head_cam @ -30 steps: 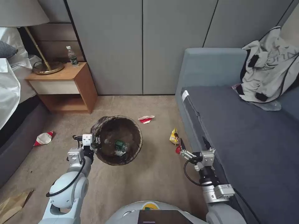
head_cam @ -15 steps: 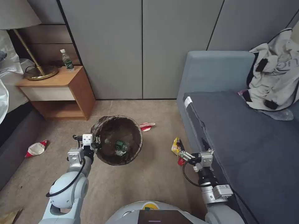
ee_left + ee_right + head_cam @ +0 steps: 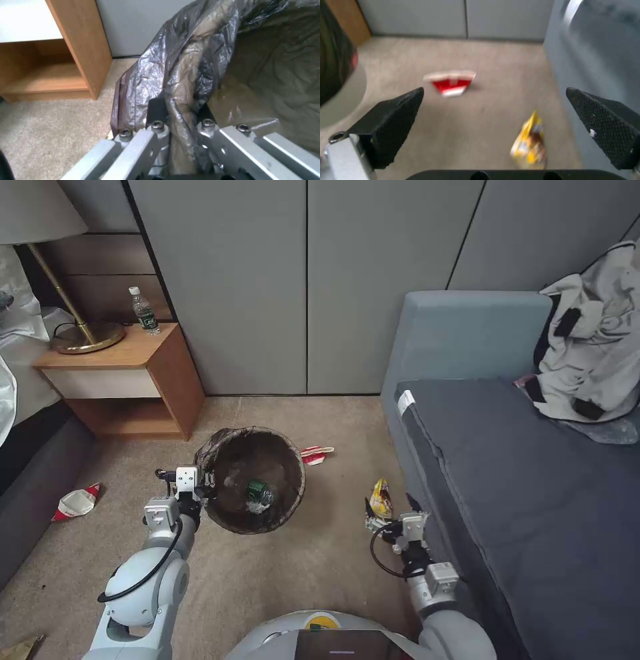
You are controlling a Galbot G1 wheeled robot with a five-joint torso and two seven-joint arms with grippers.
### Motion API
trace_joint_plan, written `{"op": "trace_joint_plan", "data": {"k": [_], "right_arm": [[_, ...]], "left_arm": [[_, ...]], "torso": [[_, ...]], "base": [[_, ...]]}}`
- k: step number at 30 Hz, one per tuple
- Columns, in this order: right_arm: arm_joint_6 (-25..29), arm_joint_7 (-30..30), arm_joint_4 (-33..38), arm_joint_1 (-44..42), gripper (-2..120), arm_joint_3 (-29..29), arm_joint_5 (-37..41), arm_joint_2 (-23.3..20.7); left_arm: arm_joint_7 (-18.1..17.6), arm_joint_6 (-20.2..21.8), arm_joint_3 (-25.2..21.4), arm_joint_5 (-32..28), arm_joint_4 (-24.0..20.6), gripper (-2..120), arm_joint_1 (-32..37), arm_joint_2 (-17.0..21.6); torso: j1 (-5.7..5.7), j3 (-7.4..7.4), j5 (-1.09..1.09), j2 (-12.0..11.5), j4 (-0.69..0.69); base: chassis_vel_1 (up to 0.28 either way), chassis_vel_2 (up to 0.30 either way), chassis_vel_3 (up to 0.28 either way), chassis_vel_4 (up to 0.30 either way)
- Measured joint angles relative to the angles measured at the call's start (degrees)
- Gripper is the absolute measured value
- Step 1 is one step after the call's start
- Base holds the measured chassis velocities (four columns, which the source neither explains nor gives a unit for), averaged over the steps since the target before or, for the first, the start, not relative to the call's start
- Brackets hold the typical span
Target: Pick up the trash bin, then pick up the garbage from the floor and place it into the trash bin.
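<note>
Your left gripper (image 3: 205, 483) is clamped on the rim of the small round white trash bin (image 3: 253, 480) with its crinkly dark bag, held off the beige carpet floor (image 3: 333, 553); a green-labelled clear bottle (image 3: 259, 491) already lies inside. Your right gripper (image 3: 493, 125), fingers spread and empty, hovers near the yellow snack wrapper (image 3: 381, 497); 2 crushed red-and-white paper cups (image 3: 315, 454) (image 3: 77, 501) also remain.

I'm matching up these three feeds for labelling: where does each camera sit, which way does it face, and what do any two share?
Head view: on the robot's head, facing forward and down at the floor; both arms show.
Left wrist view: on the left arm, facing the trash bin, which the left gripper pinches at its bagged rim.
Right wrist view: on the right arm, facing along the carpet between the open right gripper fingers.
Shared: head and right wrist views both show the yellow wrapper and red-and-white cup.
</note>
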Motion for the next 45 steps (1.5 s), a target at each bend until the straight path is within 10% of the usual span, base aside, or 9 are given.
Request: {"op": "trace_joint_plan", "data": {"k": [19,45], "right_arm": [[-9.1,-1.56,-17.77,11.37,100,-0.37,7.89,1.03],[-7.59,4.45,-39.29,22.62,100,0.77,15.54,1.6]], "left_arm": [[0.04,-0.14,-0.1,-0.8,-0.53,3,0.42,0.39],[1.11,-0.74,-0.17,-1.39,0.66,3,0.16,1.39]], "torso": [[0.0,0.0,0.0,0.0,0.0],[0.0,0.0,0.0,0.0,-0.01]], "base": [[0.0,0.0,0.0,0.0],[0.0,0.0,0.0,0.0]]}}
